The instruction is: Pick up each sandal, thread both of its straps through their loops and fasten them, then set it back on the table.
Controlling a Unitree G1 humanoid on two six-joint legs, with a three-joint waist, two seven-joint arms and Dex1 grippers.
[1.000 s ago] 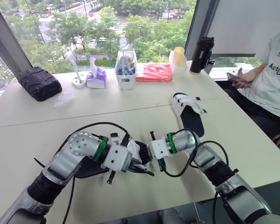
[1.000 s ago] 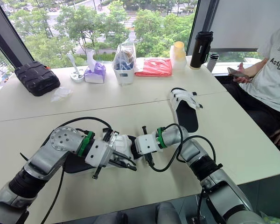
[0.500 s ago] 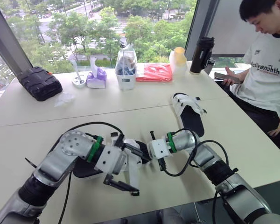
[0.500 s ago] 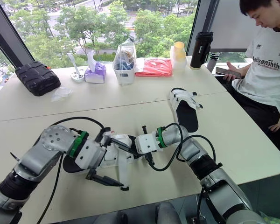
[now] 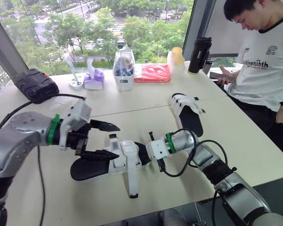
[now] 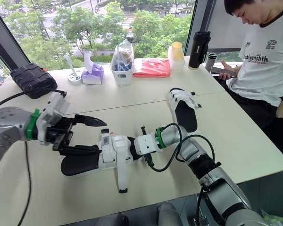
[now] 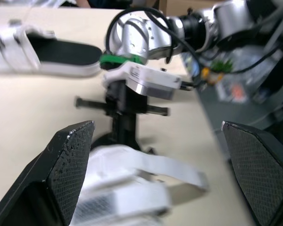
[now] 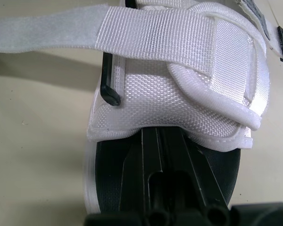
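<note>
White strap [image 5: 132, 181] now loose; left tool [image 5: 116, 140] withdrawn, open

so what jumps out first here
The near sandal at the front of the table, one white strap loose and trailing toward the edge. The left gripper gapes open over it, while the right gripper is tucked in at its strapped end. A second sandal lies farther back right, near a seated person.

Dark lettering on the person's white shirt [image 5: 260, 70], seemingly beginning "active", square code label [image 5: 114, 145] on sandal [image 5: 128, 154], unreadable
</note>
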